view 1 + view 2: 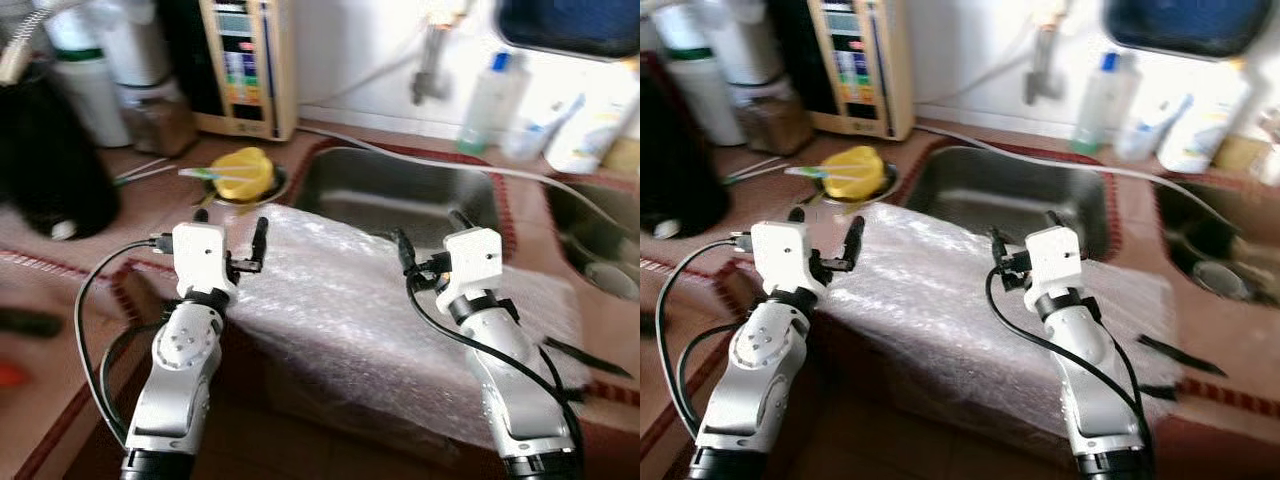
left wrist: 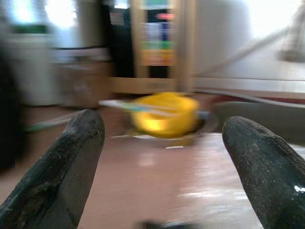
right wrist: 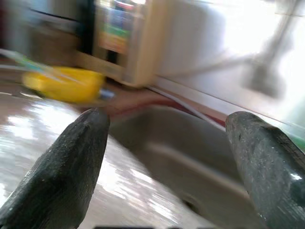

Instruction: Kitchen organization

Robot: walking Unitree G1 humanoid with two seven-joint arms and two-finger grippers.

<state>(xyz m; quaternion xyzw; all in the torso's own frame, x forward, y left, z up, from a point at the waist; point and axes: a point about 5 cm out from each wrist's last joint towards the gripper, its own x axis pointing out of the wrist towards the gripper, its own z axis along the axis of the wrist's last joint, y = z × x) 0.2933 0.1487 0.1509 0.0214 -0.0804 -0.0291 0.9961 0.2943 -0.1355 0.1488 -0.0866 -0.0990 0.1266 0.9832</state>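
Note:
A large sheet of bubble wrap lies across the counter edge in front of the steel sink. My left gripper hovers open over the sheet's left end with nothing between its fingers. Over the sheet's right part, my right gripper also stands open and holds nothing. A yellow bowl-like object with a pale stick laid across it sits on the counter just beyond the left gripper. The left wrist view looks straight at the yellow object; in the right wrist view the sink basin lies ahead.
A beige box-shaped appliance stands against the back wall, with white containers and a jar beside it. A big black appliance is at far left. Bottles line the back right. A black utensil lies at right.

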